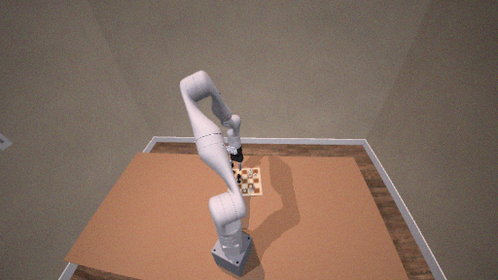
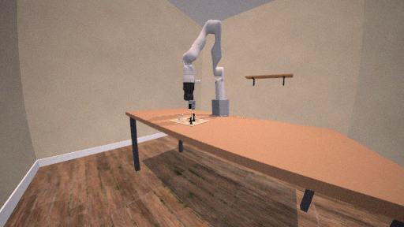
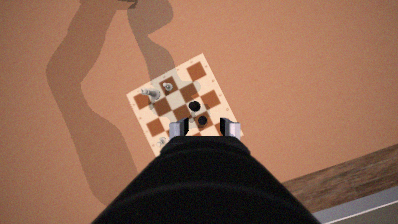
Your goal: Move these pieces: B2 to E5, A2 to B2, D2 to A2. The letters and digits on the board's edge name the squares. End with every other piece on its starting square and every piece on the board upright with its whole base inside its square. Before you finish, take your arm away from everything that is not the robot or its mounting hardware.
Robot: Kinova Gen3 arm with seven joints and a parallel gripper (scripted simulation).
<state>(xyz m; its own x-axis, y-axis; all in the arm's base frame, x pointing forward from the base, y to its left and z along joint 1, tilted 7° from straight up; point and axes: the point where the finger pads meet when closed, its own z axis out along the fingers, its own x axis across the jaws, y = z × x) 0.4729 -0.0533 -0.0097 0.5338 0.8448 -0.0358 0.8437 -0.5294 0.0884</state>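
Note:
A small chessboard (image 3: 182,102) lies on the table; it also shows in the top view (image 1: 249,180) and the exterior view (image 2: 189,120). In the wrist view two black pieces stand on it, one (image 3: 194,106) near the middle and one (image 3: 202,120) just beyond my fingers. Two silver pieces (image 3: 148,93) (image 3: 168,87) stand at the far left part, and another silver piece (image 3: 161,142) at the near left edge. My gripper (image 3: 204,124) is open and empty, well above the board's near edge. The square labels are too small to read.
The board lies on an orange-brown table top (image 1: 292,214). The arm's base (image 1: 232,253) stands at the table's near edge in the top view. A wall shelf (image 2: 269,77) hangs behind the table. The table edge and wooden floor (image 3: 350,175) show at the wrist view's lower right.

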